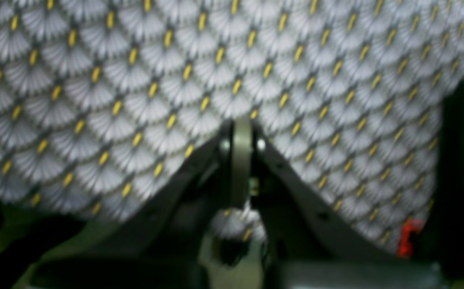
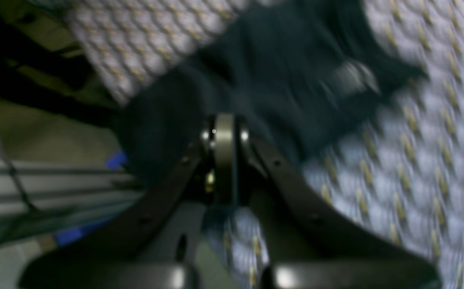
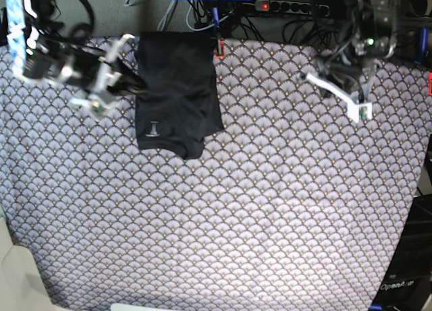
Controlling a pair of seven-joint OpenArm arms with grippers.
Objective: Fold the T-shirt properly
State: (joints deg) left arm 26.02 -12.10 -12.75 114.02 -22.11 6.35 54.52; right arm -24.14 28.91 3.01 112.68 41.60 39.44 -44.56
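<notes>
The T-shirt point(image 3: 177, 92) lies folded into a narrow dark rectangle at about eleven o'clock on the table point(image 3: 256, 210), its far edge at the table's back edge. A small pale grey mark point(image 3: 154, 129) shows near its near-left corner, and the near edge bunches a little at the right. The grey scallop-patterned cloth point(image 3: 270, 189) covers the whole table beneath it.

The right gripper point(image 3: 101, 88) hangs at about ten o'clock, just beside the shirt's left edge; I cannot tell whether it touches the fabric. In the right wrist view, blurred, its jaws are pressed together with nothing between them, and the black shirt point(image 2: 264, 80) lies just beyond the tips.

The left gripper point(image 3: 356, 108) hovers at about two o'clock, well apart from the shirt, over bare patterned cloth point(image 1: 175, 80). In the left wrist view its jaws meet in the middle, closed on nothing. A small red object point(image 1: 408, 237) sits at the cloth's edge there, too blurred to identify.
</notes>
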